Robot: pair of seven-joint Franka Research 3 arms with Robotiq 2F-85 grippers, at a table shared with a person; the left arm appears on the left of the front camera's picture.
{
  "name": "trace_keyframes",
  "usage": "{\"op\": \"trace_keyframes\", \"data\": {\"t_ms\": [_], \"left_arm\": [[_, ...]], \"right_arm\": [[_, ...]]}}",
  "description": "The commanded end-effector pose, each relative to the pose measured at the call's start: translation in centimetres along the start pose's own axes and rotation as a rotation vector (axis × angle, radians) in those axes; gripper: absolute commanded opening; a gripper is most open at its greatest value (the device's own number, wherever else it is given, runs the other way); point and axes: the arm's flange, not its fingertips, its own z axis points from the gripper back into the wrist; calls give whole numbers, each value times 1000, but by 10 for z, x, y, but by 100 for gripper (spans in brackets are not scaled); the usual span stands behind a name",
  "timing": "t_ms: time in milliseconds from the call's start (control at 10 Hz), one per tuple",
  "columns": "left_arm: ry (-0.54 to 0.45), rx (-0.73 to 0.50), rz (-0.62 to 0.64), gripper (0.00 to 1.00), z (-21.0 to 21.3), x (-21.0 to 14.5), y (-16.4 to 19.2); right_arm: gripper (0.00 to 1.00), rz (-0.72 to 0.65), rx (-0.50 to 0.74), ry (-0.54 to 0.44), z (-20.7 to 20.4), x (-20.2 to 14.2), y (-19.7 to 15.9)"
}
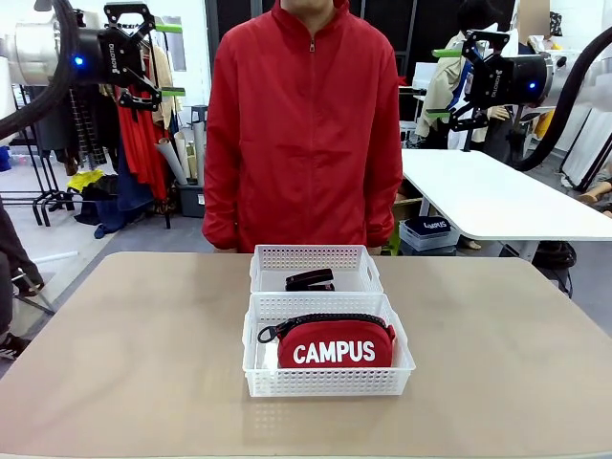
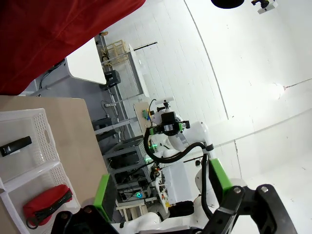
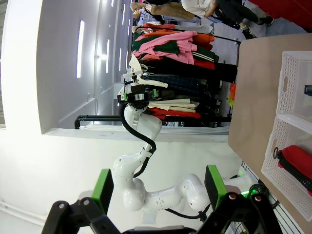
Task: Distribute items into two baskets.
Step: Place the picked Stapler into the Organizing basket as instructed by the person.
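Two white lattice baskets stand end to end at the table's middle. The far basket [image 1: 273, 258] holds the black stapler [image 1: 309, 280]. In the near basket [image 1: 325, 381] lies the red CAMPUS pouch [image 1: 335, 346]. My left gripper [image 1: 177, 60] hangs high at the upper left, open and holding nothing. My right gripper [image 1: 430, 83] hangs high at the upper right, also open with nothing in it. The left wrist view shows its green pads [image 2: 103, 195] spread wide, with the stapler [image 2: 15, 146] and pouch [image 2: 46, 204] far below. The right wrist view shows the pouch [image 3: 297, 158] in its basket [image 3: 282, 141].
A person in a red jacket [image 1: 306, 124] stands at the far edge, arms down, hands off the table. The tan tabletop [image 1: 124, 354] is bare on both sides of the baskets. A white table [image 1: 497, 196] and a clothes rack [image 1: 143, 134] stand behind.
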Motion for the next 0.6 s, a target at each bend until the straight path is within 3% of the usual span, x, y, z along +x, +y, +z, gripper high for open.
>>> {"op": "trace_keyframes", "data": {"t_ms": [0, 500], "left_arm": [[-4, -7, 3, 100, 1, 0, -1], [-4, -7, 3, 100, 1, 0, -1]], "right_arm": [[100, -11, 8, 0, -1, -1, 4], [100, -11, 8, 0, -1, -1, 4]]}}
